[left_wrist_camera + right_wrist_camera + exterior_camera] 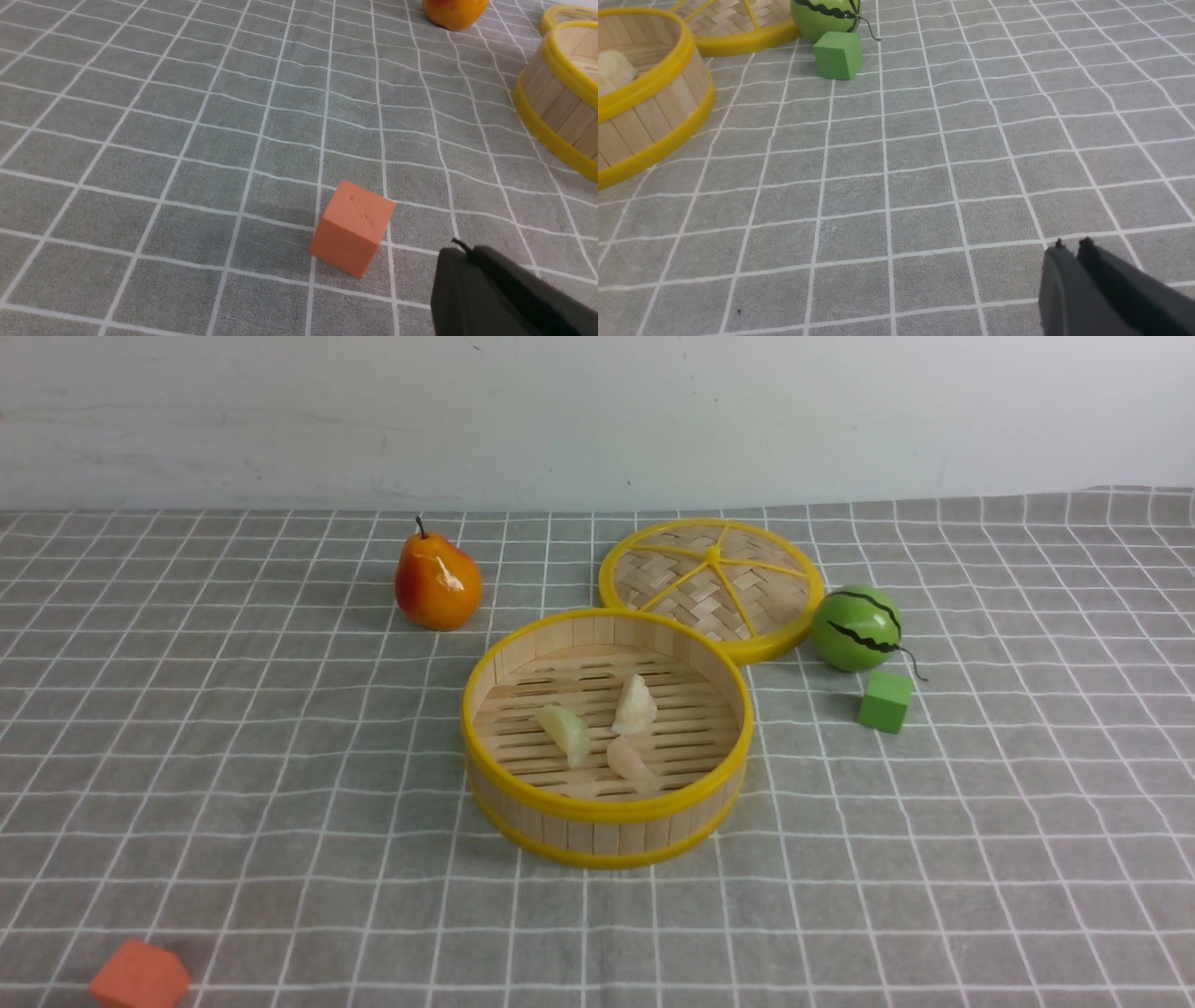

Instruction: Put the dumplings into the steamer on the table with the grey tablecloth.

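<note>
Pear (437,581), woven lid (711,587), toy watermelon (856,628), green cube (885,701), orange block (140,976)

Plain whitish wall (597,420), faintly scuffed, evenly lit, behind the scene.

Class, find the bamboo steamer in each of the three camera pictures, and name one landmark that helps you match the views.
Front view: the steamer sits at centre, three dumplings inside.
Left wrist view: only part of its wall shows, at the right edge.
Right wrist view: part of it shows at the left edge.
Shared landmark: the white-gridded grey tablecloth, seen in all three.
</note>
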{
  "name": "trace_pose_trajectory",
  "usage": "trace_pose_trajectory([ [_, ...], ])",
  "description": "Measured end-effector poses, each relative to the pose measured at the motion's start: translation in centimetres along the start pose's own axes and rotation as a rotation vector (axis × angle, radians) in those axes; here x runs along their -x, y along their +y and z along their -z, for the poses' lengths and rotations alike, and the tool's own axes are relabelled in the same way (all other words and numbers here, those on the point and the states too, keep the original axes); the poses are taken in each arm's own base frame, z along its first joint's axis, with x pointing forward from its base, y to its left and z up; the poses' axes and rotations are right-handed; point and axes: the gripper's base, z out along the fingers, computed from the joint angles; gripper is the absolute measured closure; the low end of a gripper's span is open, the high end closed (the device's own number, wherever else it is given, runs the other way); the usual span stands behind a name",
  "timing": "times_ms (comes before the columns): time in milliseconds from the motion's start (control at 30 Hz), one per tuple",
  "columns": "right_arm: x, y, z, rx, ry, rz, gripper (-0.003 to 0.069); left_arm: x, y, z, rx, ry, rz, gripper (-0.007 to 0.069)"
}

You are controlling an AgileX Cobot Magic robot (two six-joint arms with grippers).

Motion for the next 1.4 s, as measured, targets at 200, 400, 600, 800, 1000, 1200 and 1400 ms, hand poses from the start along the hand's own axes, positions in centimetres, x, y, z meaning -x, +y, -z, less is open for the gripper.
trace_pose_trajectory([
  [200,0.00,0.00,0.00,0.000,0.000,0.000,0.0615,0.00,0.00,0.00,0.000,0.000,0.001,0.0638],
  [400,0.00,0.00,0.00,0.000,0.000,0.000,0.0603,-0.01,-0.01,0.00,-0.001,0.001,0.002,0.0638],
  [600,0.00,0.00,0.00,0.000,0.000,0.000,0.0594,-0.01,-0.01,0.00,-0.001,0.001,0.002,0.0638],
  [800,0.00,0.00,0.00,0.000,0.000,0.000,0.0583,-0.01,-0.01,0.00,-0.001,0.001,0.002,0.0638],
  [1000,0.00,0.00,0.00,0.000,0.000,0.000,0.0578,-0.01,-0.01,0.00,-0.001,0.001,0.002,0.0634],
  [1200,0.00,0.00,0.00,0.000,0.000,0.000,0.0568,-0.01,-0.01,0.00,-0.001,0.001,0.002,0.0632],
  [1400,0.00,0.00,0.00,0.000,0.000,0.000,0.0563,-0.01,-0.01,0.00,-0.001,0.001,0.002,0.0627],
])
